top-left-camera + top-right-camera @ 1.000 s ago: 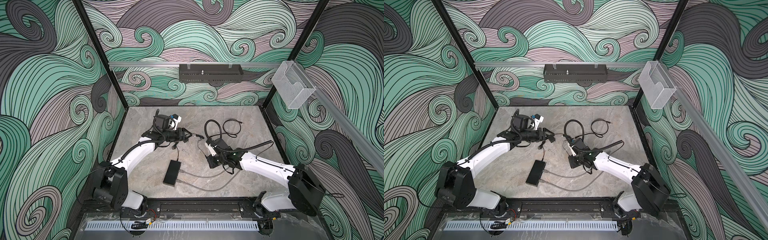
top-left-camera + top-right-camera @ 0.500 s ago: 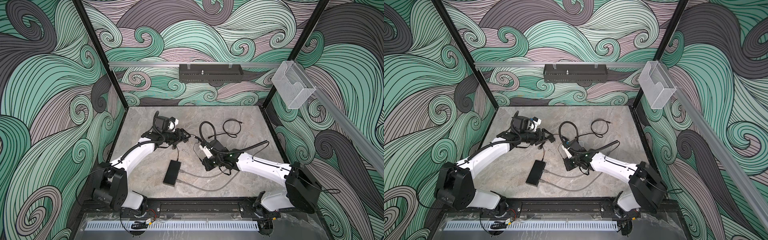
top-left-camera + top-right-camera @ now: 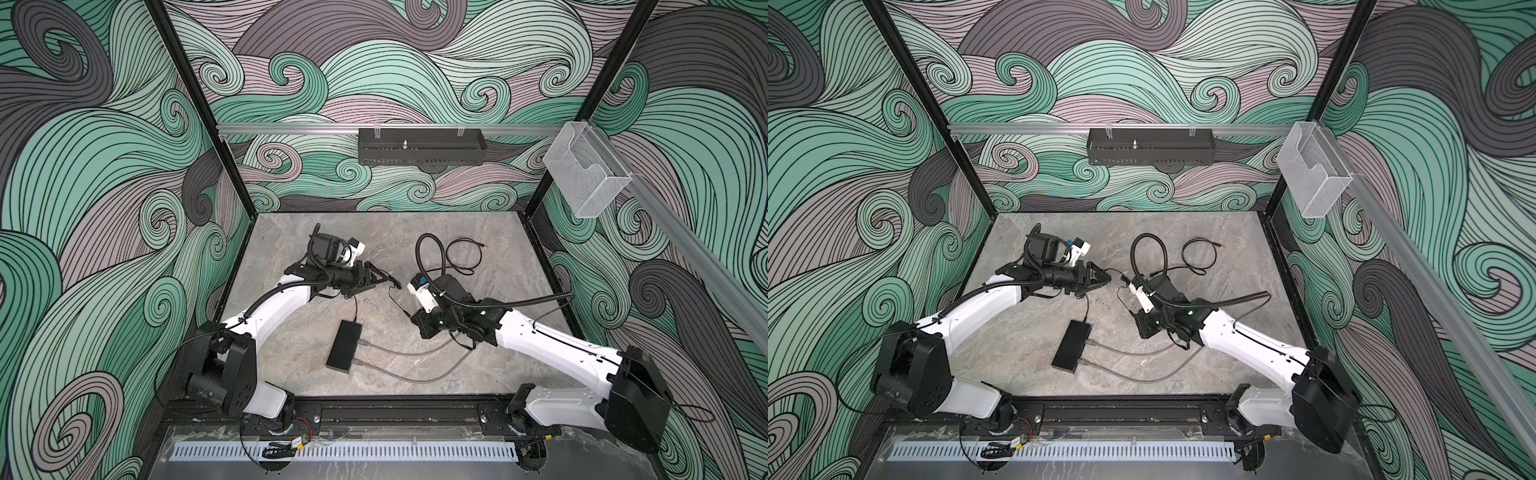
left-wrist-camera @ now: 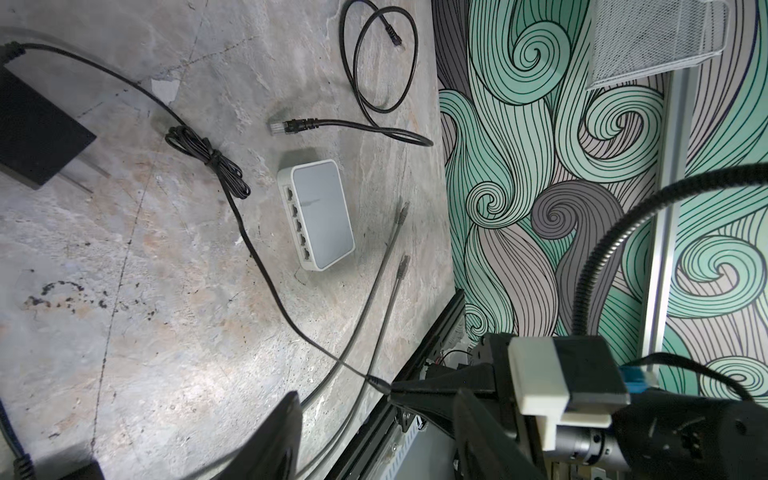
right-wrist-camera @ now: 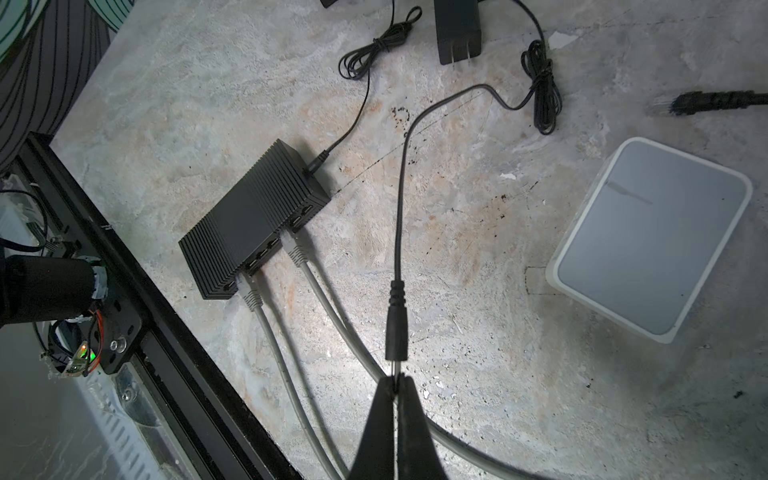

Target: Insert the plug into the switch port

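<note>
The right gripper (image 5: pixel 397 385) has its jaws pressed together on the bare metal tip of the black barrel plug (image 5: pixel 395 320), so the plug's moulded body sticks straight out beyond the fingertips. The plug is held off the desk (image 5: pixel 478 374), over the open stretch between the black switch (image 5: pixel 249 216) and the white switch (image 5: pixel 648 237), and touches neither. Its thin cord (image 5: pixel 401 187) runs away from the plug, passes through a tied bundle (image 5: pixel 540 91) and ends at the black power adapter (image 5: pixel 457 29).

Opposite it, the left gripper (image 3: pixel 380 281) hovers over the desk with its jaws partly spread and nothing between them. In the left wrist view one of its fingers (image 4: pixel 270 440) stands well apart from the other, and desk shows through the gap.

The white switch lies flat, with a row of five ports (image 4: pixel 297 220) along one long side, turned toward the cord. The black switch has two grey network cables (image 5: pixel 299 266) plugged into its port side and a separate thin power lead (image 5: pixel 357 108) in one end. The grey cables' free ends (image 4: pixel 402 212) rest on the desk near the white switch, on the side away from its ports. A black network cable (image 4: pixel 374 83) lies looped further back, with one of its connectors (image 4: pixel 286 124) near the white switch's short end.
</note>
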{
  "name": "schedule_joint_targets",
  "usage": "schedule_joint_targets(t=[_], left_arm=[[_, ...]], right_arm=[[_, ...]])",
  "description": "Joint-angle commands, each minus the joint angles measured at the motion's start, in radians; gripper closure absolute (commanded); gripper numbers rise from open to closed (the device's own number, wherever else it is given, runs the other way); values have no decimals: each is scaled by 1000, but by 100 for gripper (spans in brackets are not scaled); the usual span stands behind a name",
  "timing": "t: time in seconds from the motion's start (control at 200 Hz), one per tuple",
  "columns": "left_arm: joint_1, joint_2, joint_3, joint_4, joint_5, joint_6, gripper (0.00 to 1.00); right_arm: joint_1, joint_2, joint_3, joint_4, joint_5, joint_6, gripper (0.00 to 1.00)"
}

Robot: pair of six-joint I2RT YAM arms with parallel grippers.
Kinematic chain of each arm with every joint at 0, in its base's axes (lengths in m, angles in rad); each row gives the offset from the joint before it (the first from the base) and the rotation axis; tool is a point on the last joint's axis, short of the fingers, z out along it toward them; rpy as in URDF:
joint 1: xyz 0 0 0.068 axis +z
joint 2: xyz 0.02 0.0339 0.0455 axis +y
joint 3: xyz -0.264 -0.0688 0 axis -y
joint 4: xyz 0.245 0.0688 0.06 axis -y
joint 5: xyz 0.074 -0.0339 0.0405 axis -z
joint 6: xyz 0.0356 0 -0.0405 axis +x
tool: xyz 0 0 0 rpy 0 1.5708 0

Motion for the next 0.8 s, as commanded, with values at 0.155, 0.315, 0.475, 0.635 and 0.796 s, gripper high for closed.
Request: schedule_joint_targets(t=[0.155,0.315,0.475,0.635,0.796], left_arm=[[-2,-20,25,-66,23,67,38],[-2,-65,17,-52,23,49,38],[4,-70,32,-75,13,62,37],[11,-100,45,-126,-21,98,37],[16,-137,42,-129,-29,105,36]], right_arm=[[-27,-6,29,-16,-20,-8,100],[-44,-14,23,-6,-27,3,100],[-75,-31,54,-78,-58,-15,100],[-107,-79,92,-169,-57,-56,100],[-133,-124,91,-209,-77,-57,100]])
